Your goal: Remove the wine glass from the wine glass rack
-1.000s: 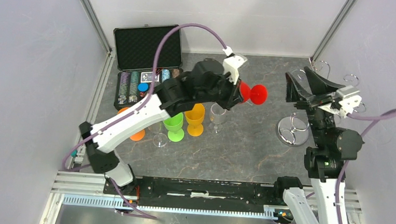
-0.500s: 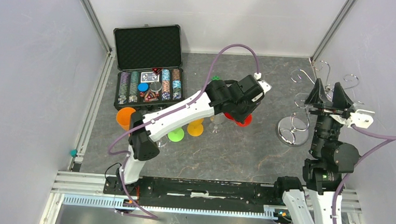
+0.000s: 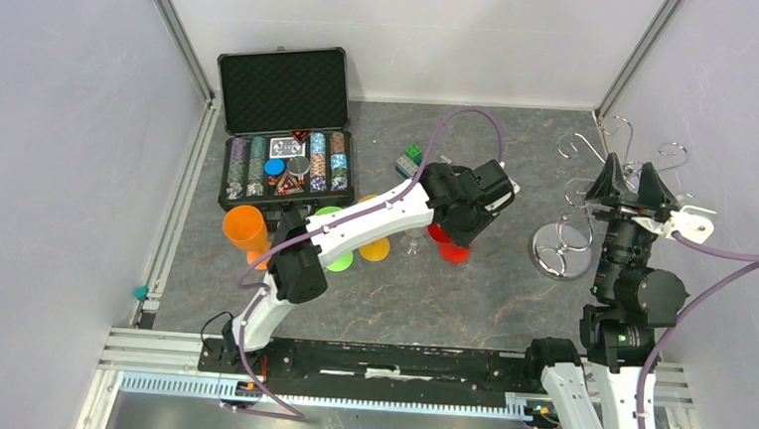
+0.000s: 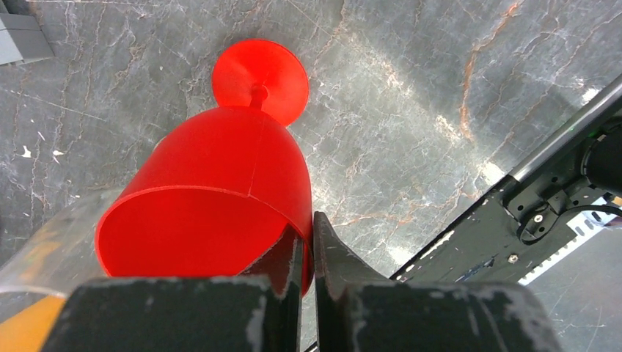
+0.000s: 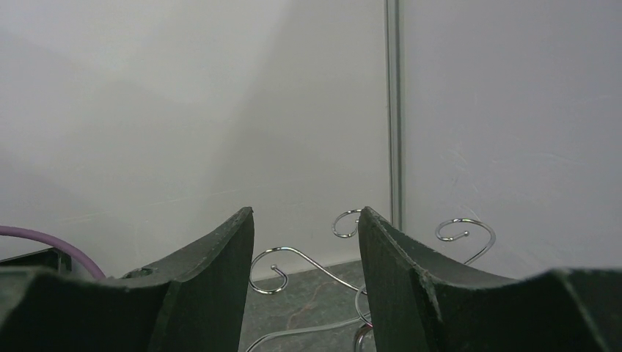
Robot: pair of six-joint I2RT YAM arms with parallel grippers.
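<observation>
My left gripper (image 3: 461, 222) is shut on the rim of a red plastic wine glass (image 3: 452, 251), which hangs upright near the table's middle. In the left wrist view one finger is inside the bowl and one outside, so the left gripper (image 4: 308, 226) pinches the wall of the red glass (image 4: 220, 176). Its round foot (image 4: 260, 70) is at or just above the marble table; I cannot tell which. The silver wire rack (image 3: 552, 257) stands at the right with bare hooks. My right gripper (image 3: 630, 176) is open and empty, right over the rack. Its hooks (image 5: 308, 257) show between the open fingers of the right gripper (image 5: 304, 220).
An open black case of poker chips (image 3: 281, 129) lies at the back left. An orange cup (image 3: 244, 226), a green glass (image 3: 334, 259), a yellow glass (image 3: 375, 247) and a clear glass (image 3: 414, 239) stand left of the red one. A small green and blue block (image 3: 408, 160) lies behind.
My left arm has turned the red glass from sideways to upright, and lowered it towards the table. My right gripper turned to face the rack's hooks, then stayed still.
</observation>
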